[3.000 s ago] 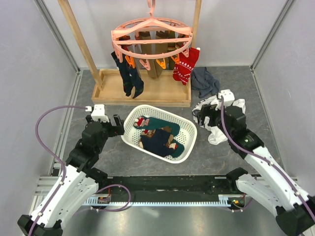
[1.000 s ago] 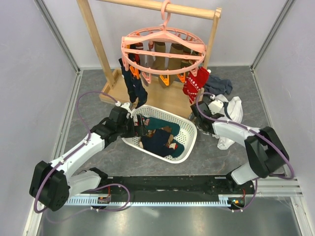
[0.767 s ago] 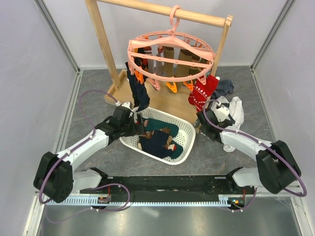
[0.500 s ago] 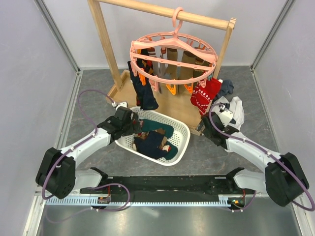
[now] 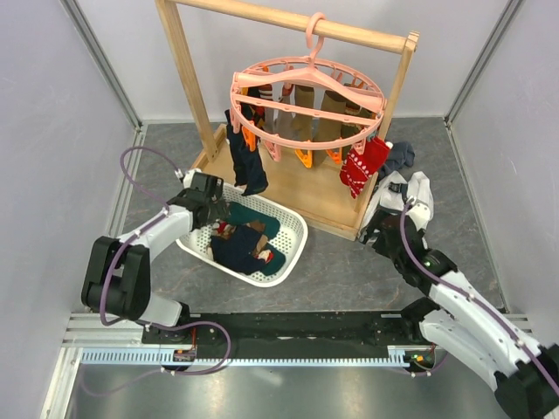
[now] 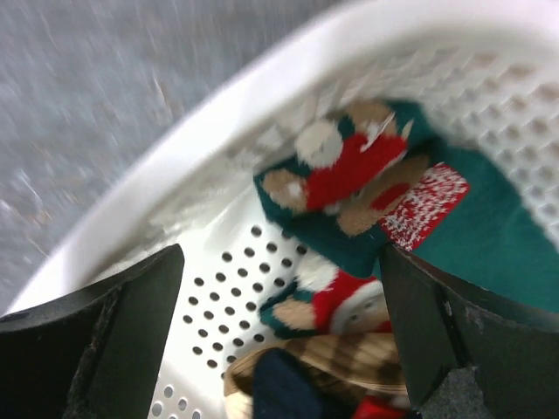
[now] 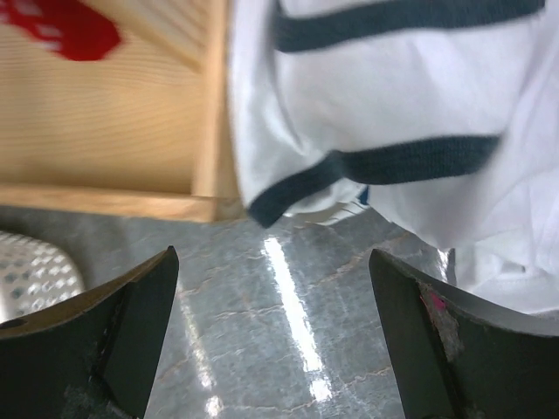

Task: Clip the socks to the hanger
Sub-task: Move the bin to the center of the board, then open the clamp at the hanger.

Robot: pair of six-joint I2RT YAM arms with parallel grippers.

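A: Where are the socks (image 5: 246,246) being kept?

B: The loose ones are lying piled in the white mesh basket (image 5: 295,229). A teal sock with a red and white figure is being shown uppermost in the left wrist view. A navy sock (image 5: 247,168) and a red sock (image 5: 362,166) are already being held by clips on the hanger (image 5: 306,87), with brown ones behind them.

A: Why is the hanger being carried so high?

B: It is being hung by its hook from the bar of the wooden rack (image 5: 293,188). That way the clipped socks are dangling free above the rack's base, and the clips are being left reachable from below.

A: How is the left hand (image 5: 212,206) being held?

B: It is being held wide open over the basket's far left rim, with nothing gripped. Its 2 fingers (image 6: 131,323) are straddling the teal sock, probably so that 1 sock can be picked out.

A: And the right hand (image 5: 383,229)?

B: It is also being held fully open and empty. It is being kept low over the desk (image 5: 349,271), just beside the rack's near right corner and the white garment (image 5: 419,194) with dark stripes. No sock is lying between its fingers.
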